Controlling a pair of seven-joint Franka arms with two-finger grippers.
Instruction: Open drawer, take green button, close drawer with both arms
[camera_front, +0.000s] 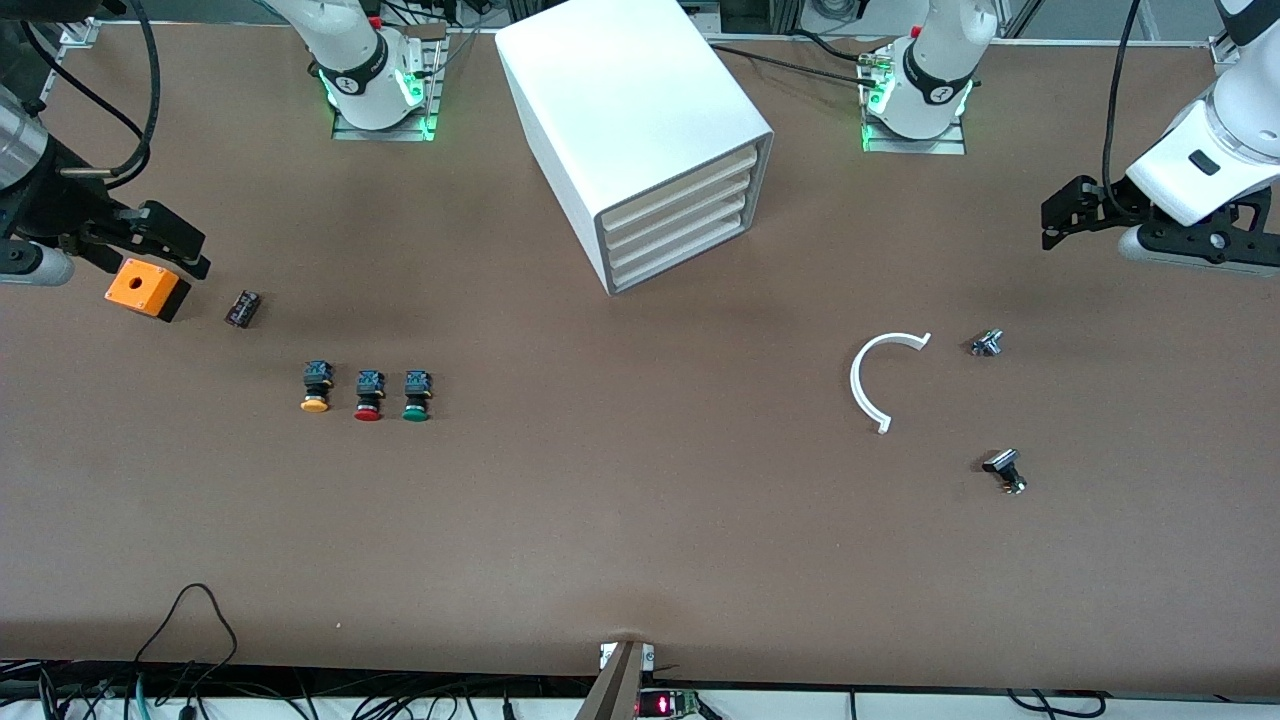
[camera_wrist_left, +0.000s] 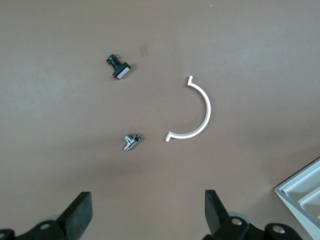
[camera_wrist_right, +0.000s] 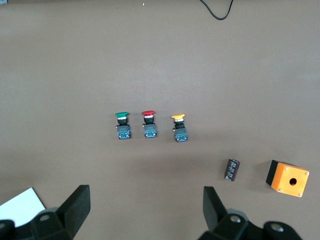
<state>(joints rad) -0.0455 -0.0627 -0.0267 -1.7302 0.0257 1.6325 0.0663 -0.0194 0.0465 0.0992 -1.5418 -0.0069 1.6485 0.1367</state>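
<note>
1. The small push button with the round green cap and black-and-blue body (camera_front: 416, 396) is lying on the bare brown table (camera_front: 640, 520), toward the right arm's end; it also shows in the right wrist view (camera_wrist_right: 122, 125).
2. It is sitting in a short row just beside a red-capped button (camera_front: 368, 396), with a yellow-capped button (camera_front: 315, 387) at the row's outer end.
3. A small dark cylinder (camera_front: 241, 308) and an orange box with a round hole (camera_front: 146, 288) are lying farther from the front camera than the row, closer to the table's end.
4. The big white box cabinet (camera_front: 633, 130) is standing in the middle near the robot bases, and all four of its shallow drawers with cream front slats (camera_front: 676, 216) are sitting pushed in.
5. The right gripper (camera_front: 160, 243) is hovering over the orange box with its jaws spread apart, holding nothing.
6. The left gripper (camera_front: 1075, 212) is hanging above the table's other end, jaws likewise apart and empty.
7. Below it are lying a white curved half-ring (camera_front: 876, 380), a small silver fitting (camera_front: 987, 344) and a small black part with a pale face (camera_front: 1004, 470), each apart from the others
</note>
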